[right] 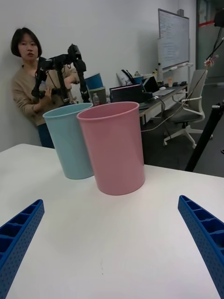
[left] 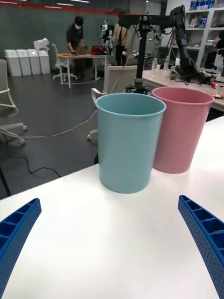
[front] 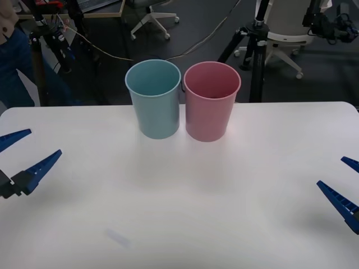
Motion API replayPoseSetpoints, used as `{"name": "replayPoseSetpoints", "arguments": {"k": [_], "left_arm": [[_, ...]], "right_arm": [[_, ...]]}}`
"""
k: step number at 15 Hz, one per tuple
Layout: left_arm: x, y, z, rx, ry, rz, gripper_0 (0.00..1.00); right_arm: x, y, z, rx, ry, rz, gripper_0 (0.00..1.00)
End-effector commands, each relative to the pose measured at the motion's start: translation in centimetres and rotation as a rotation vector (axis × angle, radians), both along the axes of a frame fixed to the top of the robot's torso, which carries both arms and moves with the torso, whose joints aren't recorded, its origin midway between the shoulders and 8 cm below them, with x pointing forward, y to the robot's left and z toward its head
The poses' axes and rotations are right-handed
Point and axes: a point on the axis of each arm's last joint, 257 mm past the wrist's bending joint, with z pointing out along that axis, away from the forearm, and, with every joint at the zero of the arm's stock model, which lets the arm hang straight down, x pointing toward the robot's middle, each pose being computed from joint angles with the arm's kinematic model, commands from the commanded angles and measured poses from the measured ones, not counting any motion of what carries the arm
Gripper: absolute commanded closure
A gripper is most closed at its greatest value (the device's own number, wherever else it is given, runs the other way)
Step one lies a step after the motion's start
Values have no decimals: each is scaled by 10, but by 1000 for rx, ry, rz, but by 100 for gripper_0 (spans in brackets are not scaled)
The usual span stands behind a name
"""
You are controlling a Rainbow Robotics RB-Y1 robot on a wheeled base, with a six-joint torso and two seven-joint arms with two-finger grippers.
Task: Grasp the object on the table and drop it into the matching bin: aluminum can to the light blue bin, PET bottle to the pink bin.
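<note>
The light blue bin (front: 153,98) and the pink bin (front: 211,100) stand upright side by side, touching, at the far middle of the white table (front: 179,213). Both bins (left: 130,140) (right: 115,147) look empty from above. The object, PET bottle or aluminum can, is out of view. My left gripper (front: 44,142) hovers open at the table's left edge, its fingers (left: 201,233) pointing toward the bins. At the right edge my right gripper (front: 331,171) is open as well, with nothing between its fingers (right: 205,233).
Behind the table's far edge stand a black tripod (front: 255,50), office chairs (front: 283,39) and cables on a dark floor. Wide bare tabletop lies between the two grippers and in front of the bins.
</note>
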Motion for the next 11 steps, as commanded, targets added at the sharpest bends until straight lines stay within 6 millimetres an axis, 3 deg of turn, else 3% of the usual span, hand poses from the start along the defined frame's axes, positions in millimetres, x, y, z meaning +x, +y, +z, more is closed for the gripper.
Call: {"name": "replayPoseSetpoints", "arguments": {"k": [1, 6, 11], "left_arm": [[-12, 1, -13, -25, 19, 13, 0], [-38, -6, -16, -34, 33, 9, 0], [-42, -7, -19, -41, 43, 7, 0]], "right_arm": [[0, 0, 0, 0, 0, 0, 0], [0, 0, 0, 0, 0, 0, 0], [0, 0, 0, 0, 0, 0, 0]]}}
